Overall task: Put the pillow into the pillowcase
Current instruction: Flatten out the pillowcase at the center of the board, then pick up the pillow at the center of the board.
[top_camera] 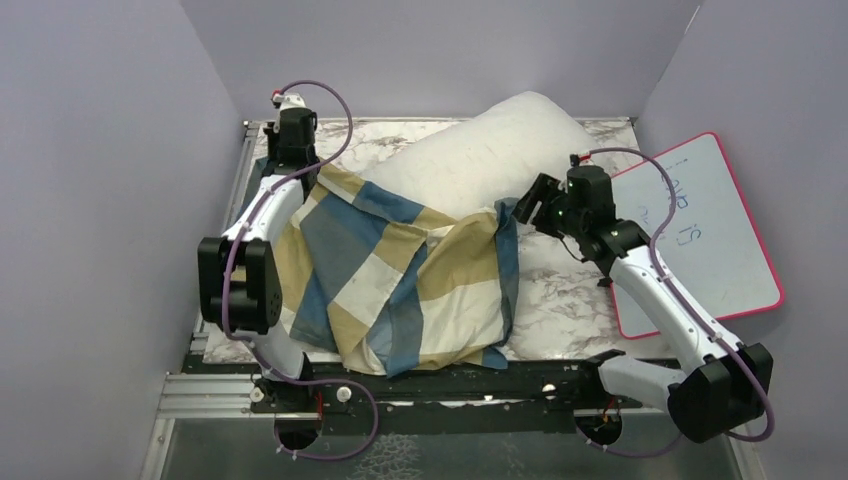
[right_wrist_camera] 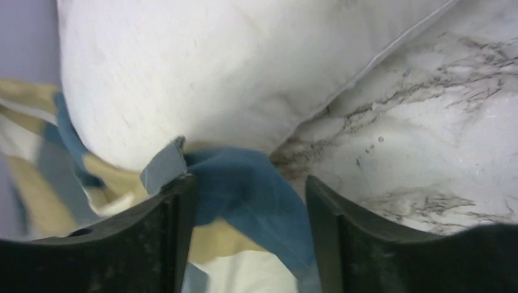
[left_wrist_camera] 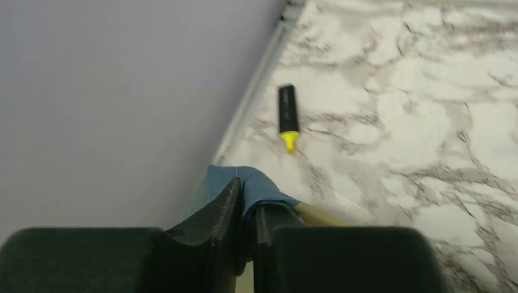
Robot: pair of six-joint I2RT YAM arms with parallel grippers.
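The off-white pillow (top_camera: 480, 160) lies diagonally on the marble table, its far end bare and its near end inside the blue, tan and cream pillowcase (top_camera: 400, 280). My left gripper (top_camera: 297, 160) is shut on a blue corner of the pillowcase (left_wrist_camera: 259, 186) near the far left edge. My right gripper (top_camera: 528, 205) is open, its jaws straddling a blue fold of the pillowcase (right_wrist_camera: 250, 189) at the opening, just below the pillow (right_wrist_camera: 232, 73). The cloth lies loose between the fingers.
A pink-rimmed whiteboard (top_camera: 705, 235) lies at the right, next to my right arm. A black and yellow highlighter (left_wrist_camera: 288, 116) lies on the marble near the left wall. Purple walls close in the left, back and right sides.
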